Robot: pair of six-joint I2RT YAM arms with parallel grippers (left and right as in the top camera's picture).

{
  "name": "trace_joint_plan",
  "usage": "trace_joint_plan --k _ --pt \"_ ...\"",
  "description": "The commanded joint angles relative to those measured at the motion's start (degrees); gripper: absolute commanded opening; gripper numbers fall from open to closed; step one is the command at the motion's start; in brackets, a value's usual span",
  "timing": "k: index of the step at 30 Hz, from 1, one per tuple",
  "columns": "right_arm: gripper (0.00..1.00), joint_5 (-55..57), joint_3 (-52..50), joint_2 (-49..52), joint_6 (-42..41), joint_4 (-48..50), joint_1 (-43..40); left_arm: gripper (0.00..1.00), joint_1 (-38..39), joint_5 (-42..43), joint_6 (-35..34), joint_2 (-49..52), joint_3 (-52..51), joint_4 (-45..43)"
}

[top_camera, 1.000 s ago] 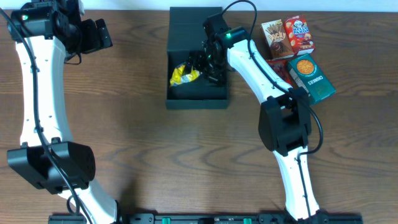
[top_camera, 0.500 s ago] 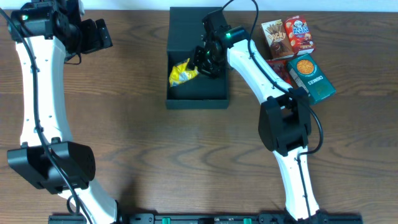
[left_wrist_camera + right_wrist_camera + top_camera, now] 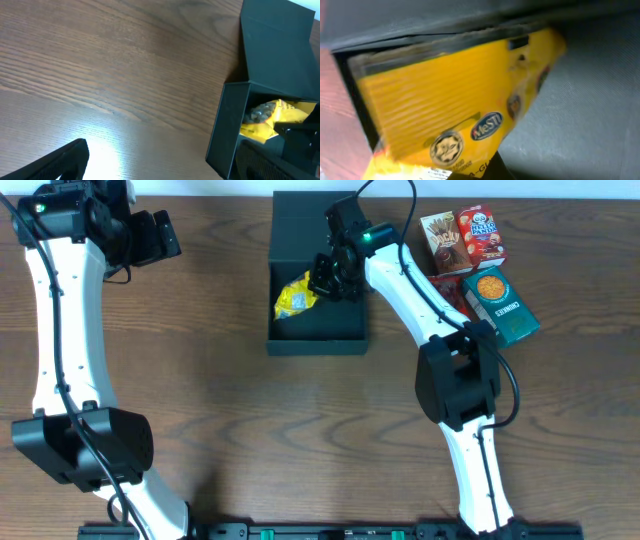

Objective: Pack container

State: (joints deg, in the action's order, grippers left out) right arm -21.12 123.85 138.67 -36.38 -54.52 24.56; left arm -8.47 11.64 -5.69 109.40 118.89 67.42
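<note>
Wooden table [image 3: 230, 400], container [image 3: 315, 346] (yellow packet [image 3: 293, 298] inside)

A brown wooden table [image 3: 240, 400] carries a cluster of snacks near its right far edge: a brown box of chocolate sticks [image 3: 441, 240] touching a red box [image 3: 480, 235], and just below them a teal cookie packet [image 3: 501, 303] beside a dark red item [image 3: 450, 288], perhaps another packet, mostly hidden. Well to their left sits a tilted yellow packet [image 3: 293, 298] with a blue oval logo.
</note>
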Motion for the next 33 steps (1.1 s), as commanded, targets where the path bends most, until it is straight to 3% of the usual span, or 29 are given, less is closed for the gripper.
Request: trace_joint_plan --k 1,12,17,27,33 --pt "0.01 -7.3 3.4 -2.5 11.7 -0.2 -0.2 0.95 -0.2 -0.2 1.0 0.4 0.1 0.0" --pt "0.01 -41.8 7.7 -2.5 35.7 -4.4 -4.9 0.95 -0.2 -0.2 1.0 0.4 0.1 0.0" --pt "0.01 -49.3 7.7 -2.5 46.4 -8.7 -7.8 0.95 -0.2 -0.2 1.0 0.4 0.1 0.0" --pt "0.01 -46.7 7.1 -2.3 48.5 -9.6 -7.0 0.95 -0.2 -0.2 1.0 0.4 0.1 0.0" --pt "0.01 -55.9 7.1 -2.3 51.9 -8.0 -7.1 0.95 -0.2 -0.2 1.0 0.4 0.1 0.1"
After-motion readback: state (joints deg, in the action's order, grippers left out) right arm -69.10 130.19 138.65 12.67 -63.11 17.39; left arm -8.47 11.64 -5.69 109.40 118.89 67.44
